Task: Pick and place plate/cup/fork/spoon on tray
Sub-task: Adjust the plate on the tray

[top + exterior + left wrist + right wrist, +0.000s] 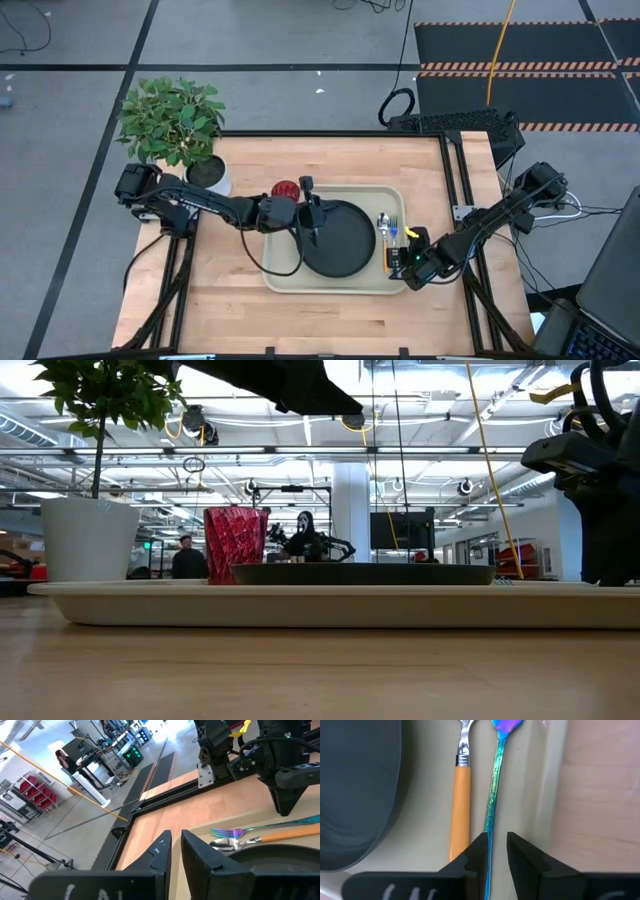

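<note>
In the high view, the tray [335,280] lies at frame centre on the table [250,310], holding the plate [340,240] in its middle and the spoon [383,228] and fork [393,228] side by side right of it, while the cup [285,189] stands just inside the tray's upper-left corner, right of the potted plant [175,120].

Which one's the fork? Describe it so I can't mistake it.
Find the beige tray mid-table. Right of the black plate lie two utensils side by side. The fork is the outer one, by the rim: slim iridescent teal handle, unlike the orange-handled spoon.
</note>
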{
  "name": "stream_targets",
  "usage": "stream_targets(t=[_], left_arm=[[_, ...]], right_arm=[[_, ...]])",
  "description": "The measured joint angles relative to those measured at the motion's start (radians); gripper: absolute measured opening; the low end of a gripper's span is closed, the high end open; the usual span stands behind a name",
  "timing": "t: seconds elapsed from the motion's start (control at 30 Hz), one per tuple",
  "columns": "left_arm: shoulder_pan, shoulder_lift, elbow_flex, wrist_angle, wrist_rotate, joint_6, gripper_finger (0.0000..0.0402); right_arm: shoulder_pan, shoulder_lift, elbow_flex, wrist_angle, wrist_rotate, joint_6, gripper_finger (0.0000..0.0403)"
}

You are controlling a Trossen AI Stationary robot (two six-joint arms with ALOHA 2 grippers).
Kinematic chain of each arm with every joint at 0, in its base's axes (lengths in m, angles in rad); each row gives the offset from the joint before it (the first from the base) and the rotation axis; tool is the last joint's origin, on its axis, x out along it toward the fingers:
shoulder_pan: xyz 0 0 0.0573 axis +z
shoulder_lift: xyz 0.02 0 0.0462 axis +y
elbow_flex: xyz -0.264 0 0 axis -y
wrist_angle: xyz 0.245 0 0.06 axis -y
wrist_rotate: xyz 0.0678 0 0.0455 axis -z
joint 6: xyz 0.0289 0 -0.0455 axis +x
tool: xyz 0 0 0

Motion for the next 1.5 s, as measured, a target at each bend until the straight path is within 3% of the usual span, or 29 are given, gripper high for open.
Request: stream_targets(t=[0.3,0.47,0.8,0.9,1.17,1.5], left_arm=[[0.0,0.0,0.0,0.0,0.019,-0.007,0.0047],[0.0,0.0,0.0,-0.005,0.042,-0.022,0.0047],[0.0,0.0,0.0,0.005,0.042,-0.028,0.0047],[-0.002,0.0,0.0,0.018,0.042,-0.029,0.0047],[-0.003,0.0,0.0,-0.003,0.041,-0.051,0.0047],[0.001,0.0,0.0,-0.059,-0.02,-0.029,0.0047]], right_arm=[[0.0,0.0,0.0,-0.041,0.001,-0.037,0.0063],[-0.006,-0.033,0.0,-0.072,0.006,-0.155,0.0063],[-0.016,-0.135,0.0,0.01,0.29,-0.695,0.0063],[-0.05,-0.137,-0.012,-0.022,0.317,-0.74,0.0063],[-0.243,-0.127,-0.166,0.198,0.063,-0.978,0.0064],[-0.376,-0.136,-0.142,0.277,0.021,-1.161,0.0064]])
